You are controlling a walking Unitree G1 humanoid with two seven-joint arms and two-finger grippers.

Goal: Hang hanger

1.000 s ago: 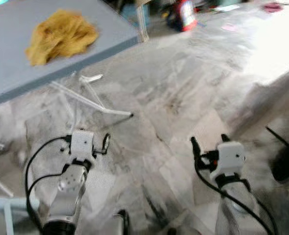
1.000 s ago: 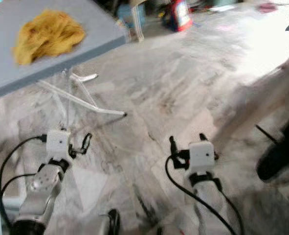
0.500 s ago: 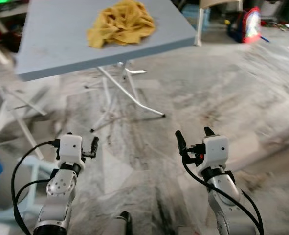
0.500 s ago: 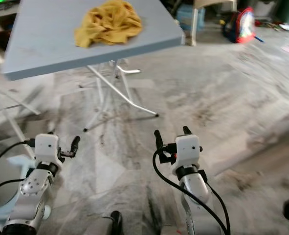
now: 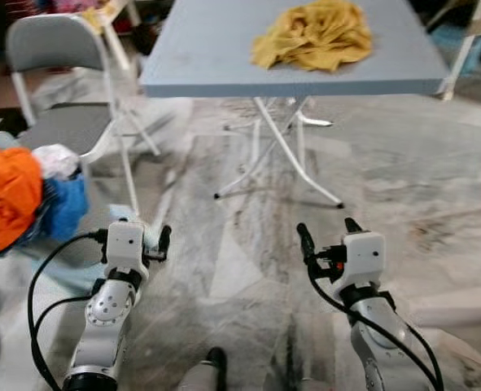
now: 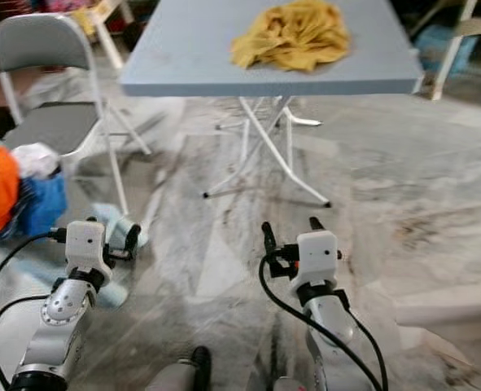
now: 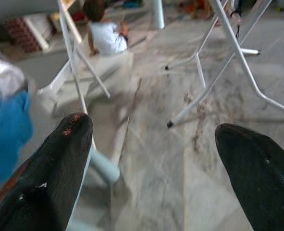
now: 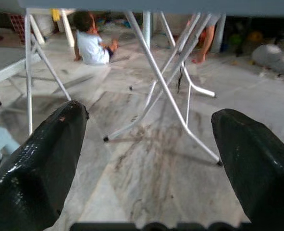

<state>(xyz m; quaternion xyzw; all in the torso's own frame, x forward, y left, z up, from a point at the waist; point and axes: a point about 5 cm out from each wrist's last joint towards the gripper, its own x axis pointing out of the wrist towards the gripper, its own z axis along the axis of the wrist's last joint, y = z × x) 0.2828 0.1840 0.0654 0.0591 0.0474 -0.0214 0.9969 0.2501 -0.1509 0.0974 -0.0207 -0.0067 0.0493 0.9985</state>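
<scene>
Facing the blue-grey folding worktop (image 5: 224, 57) with its crumpled yellow cloth (image 5: 313, 32), the left claw (image 5: 155, 240) and right claw (image 5: 328, 236) hung spread and empty. No hanger could be made out; finding it came first. Marble floor (image 5: 403, 179) lay open ahead, grey folding chair (image 5: 57, 49) crowding left.

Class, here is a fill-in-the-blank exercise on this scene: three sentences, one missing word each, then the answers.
1. The crumpled cloth lying on the table is ____ in colour.
2. To the robot's left of the table stands a folding ____ with a grey seat.
3. Both the left hand and the right hand hold ____.

Answers: yellow; chair; nothing
</scene>
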